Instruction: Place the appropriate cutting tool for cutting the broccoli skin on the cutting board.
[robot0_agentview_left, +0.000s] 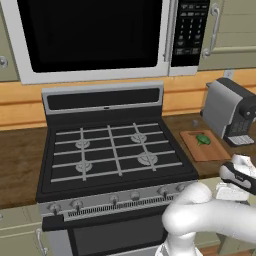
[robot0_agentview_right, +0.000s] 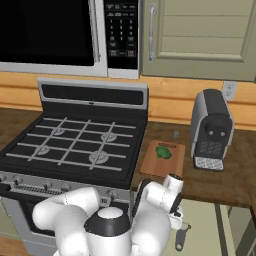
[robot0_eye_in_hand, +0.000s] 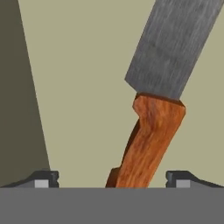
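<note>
In the hand view, the gripper (robot0_eye_in_hand: 112, 177) is seen with its jaws spread wide, the wooden handle of a knife (robot0_eye_in_hand: 153, 131) lying between the tips without being touched by either; its grey blade runs up and away. From the right base, the gripper (robot0_agentview_right: 181, 235) is found low, in front of the counter edge. Farther back, the broccoli (robot0_agentview_right: 163, 152) is seen resting on the cutting board (robot0_agentview_right: 150, 167), beside the coffee machine (robot0_agentview_right: 212, 129) and the stove (robot0_agentview_right: 70, 145).
</note>
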